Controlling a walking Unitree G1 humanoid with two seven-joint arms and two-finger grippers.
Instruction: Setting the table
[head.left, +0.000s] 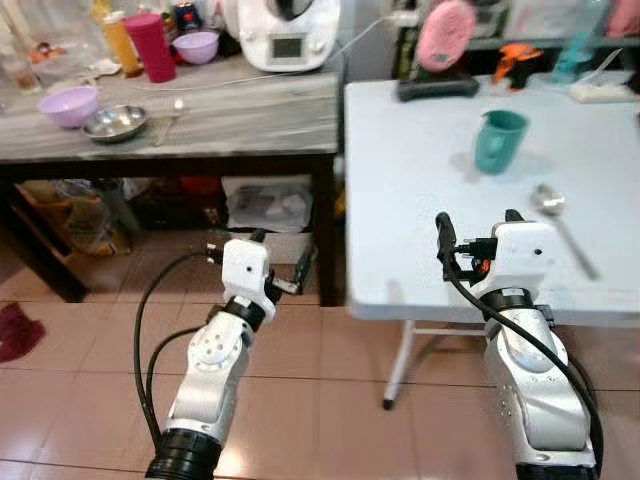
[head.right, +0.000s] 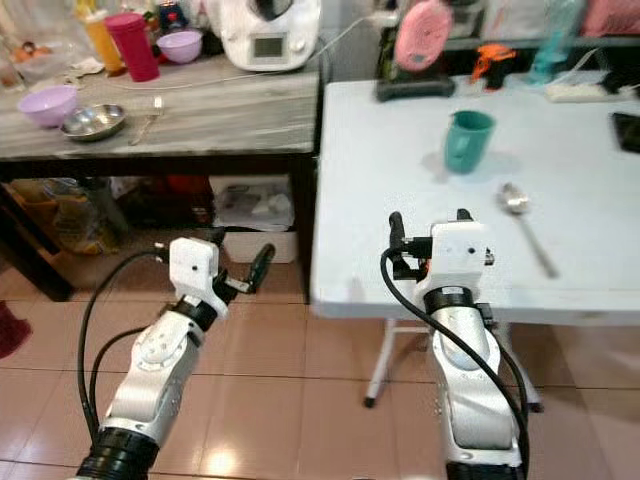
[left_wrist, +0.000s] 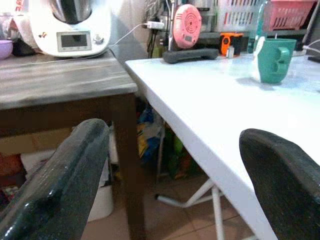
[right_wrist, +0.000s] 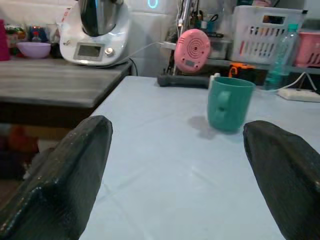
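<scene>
Kitchen corner, tiled floor, white folding table (head.left: 400, 200) on the robot's right, butted against a grey wood-top side table (head.left: 250, 115) on its left. On the white table: teal mug (head.left: 499, 140) upright, metal spoon (head.left: 556, 215) lying just nearer the robot than the mug, slightly apart from it. At the far edge a pink round gadget on a dark base (head.left: 445, 40), a power strip (head.left: 603, 92).

Side table holds the remaining tableware: steel bowl (head.left: 115, 123), lilac bowl (head.left: 69, 105) beside it, fork (head.left: 168, 120) next to the steel bowl, red tumbler (head.left: 151, 46), second lilac bowl (head.left: 196, 46), white food processor (head.left: 285, 35).

Progress judgement: early to mid. Mug and spoon placed, no bowl or fork at the setting; those likely need bringing over.

Right gripper (head.left: 480, 232) hovers over the near edge of the white table, fingers spread wide, nothing held; wrist view looks straight at the mug. Left gripper (head.left: 270, 262) sits low in front of the gap between the tables, above tabletop height, fingers also wide apart, empty. Both forearms reach forward, elbows bent.
</scene>
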